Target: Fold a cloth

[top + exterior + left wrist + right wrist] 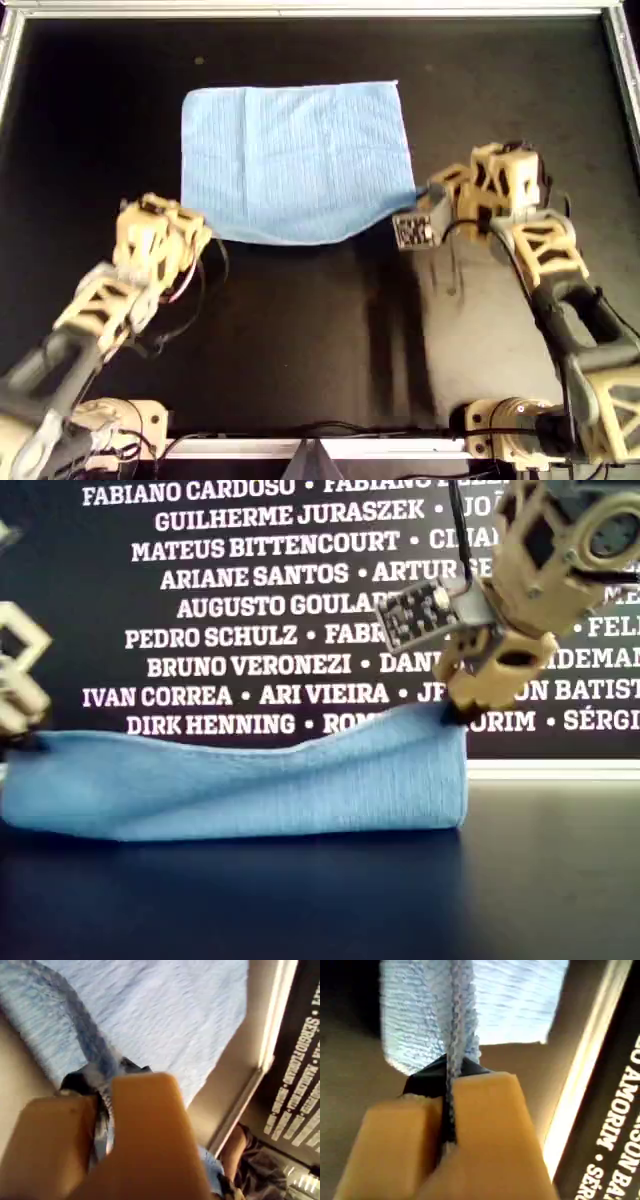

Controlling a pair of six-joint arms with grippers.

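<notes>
A: Both hands are clamped on the thin, light blue ribbed cloth, each pinching a near corner. The left hand grips the corner at the overhead view's left, the right hand the one at its right.

B: So the rest of the cloth lies straight ahead of both, flat on the black tabletop?

A: Yes, long axis running hand to hand, far edge resting flat. The held edge sags between them, with the right corner lifted higher. Neither arm is nearer; the fold looks like a forward carry together.
</notes>
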